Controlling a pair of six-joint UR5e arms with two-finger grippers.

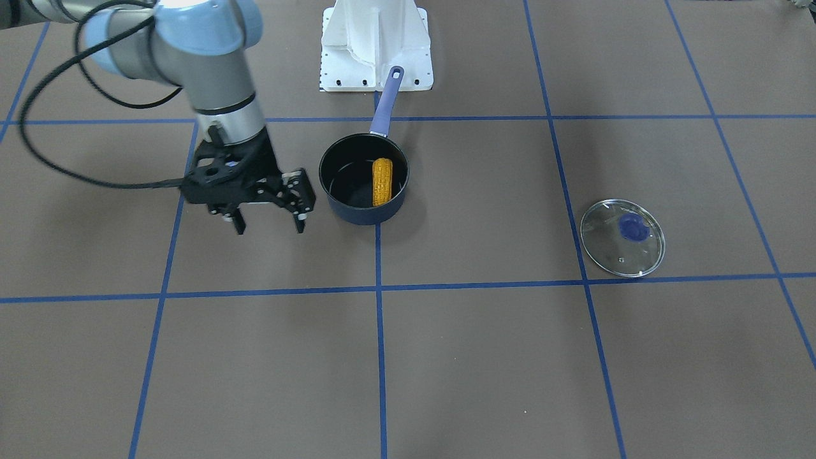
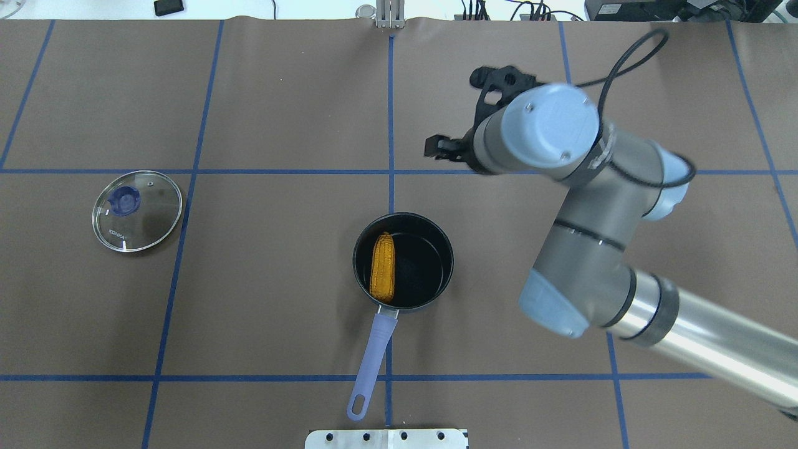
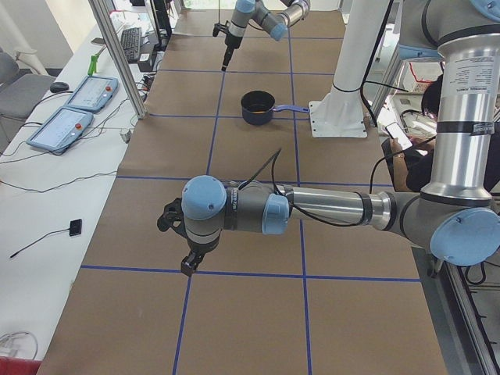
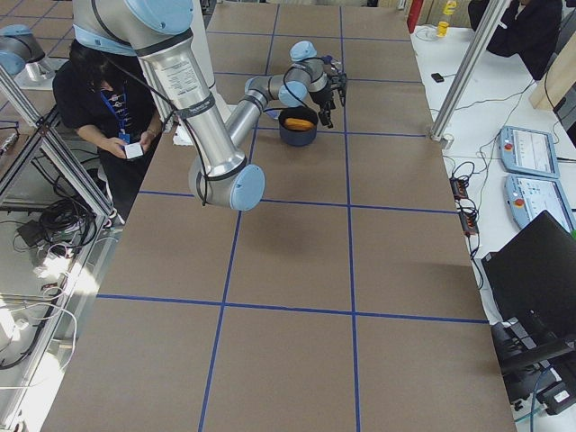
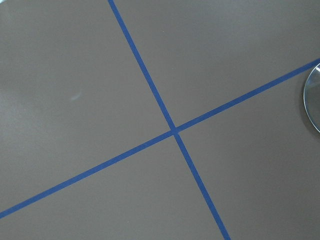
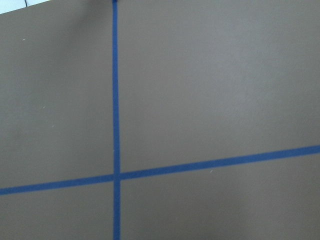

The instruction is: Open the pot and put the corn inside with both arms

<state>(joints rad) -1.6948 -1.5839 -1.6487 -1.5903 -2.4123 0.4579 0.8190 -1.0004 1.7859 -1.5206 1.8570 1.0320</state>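
The dark navy pot stands open near the table's middle, its periwinkle handle pointing toward the robot base. The orange-yellow corn lies inside it, also seen from overhead in the pot. My right gripper hangs open and empty just beside the pot, on its far side from the lid, fingers pointing down. My left gripper shows only in the exterior left view, held above the table well away from the pot; it is open.
The round glass lid with a blue knob lies flat on the table toward the robot's left, apart from the pot; its edge shows in the left wrist view. The white base mount stands behind the pot handle. Blue tape lines cross the brown table.
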